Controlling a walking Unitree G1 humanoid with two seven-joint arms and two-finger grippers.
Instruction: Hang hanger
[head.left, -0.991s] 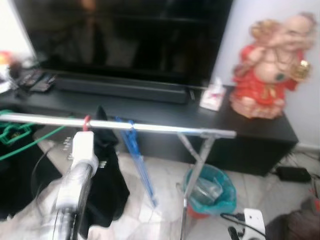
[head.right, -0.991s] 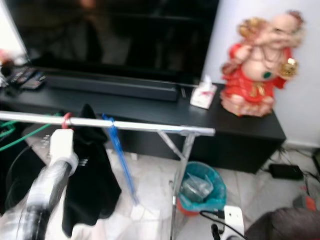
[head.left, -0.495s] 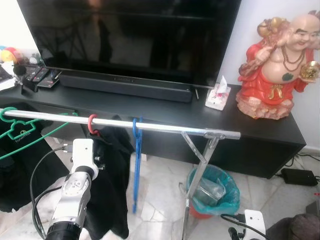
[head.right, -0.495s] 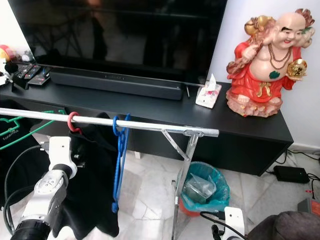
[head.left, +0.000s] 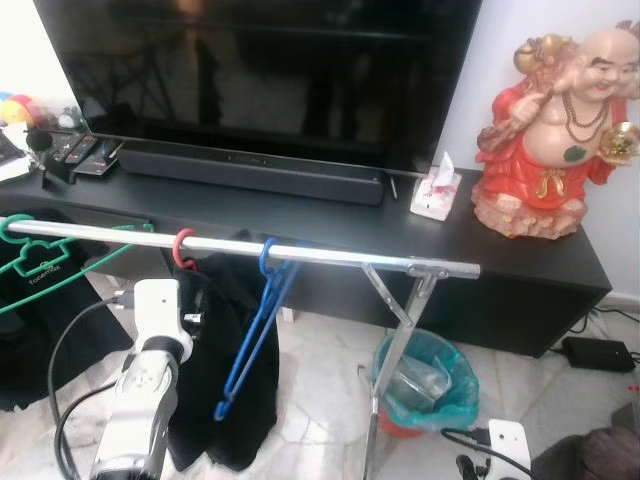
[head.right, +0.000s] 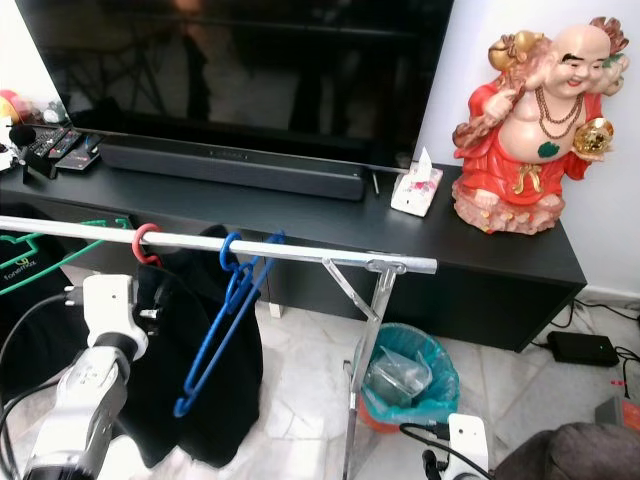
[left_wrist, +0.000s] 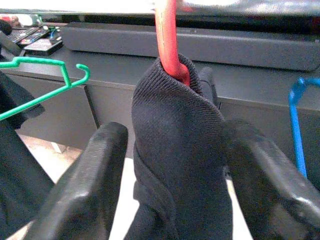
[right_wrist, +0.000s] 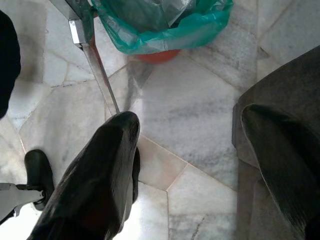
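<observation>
My left gripper (left_wrist: 172, 195) sits just under the rail (head.left: 300, 250), its fingers (left_wrist: 95, 180) spread wide on either side of the black garment (left_wrist: 180, 165) without pinching it. The red hanger (head.left: 184, 250) that carries the garment is hooked over the rail, so I judge the hanging done; only backing my arm away is left. Just beside it an empty blue hanger (head.left: 255, 320) dangles tilted, and a green hanger (head.left: 60, 275) hangs in front of a dark shirt with white lettering, too small to read surely. My right gripper (right_wrist: 190, 165) hangs idle over the floor, fingers apart. Beyond, the black desk (head.left: 330, 225) carries a soundbar.
</observation>
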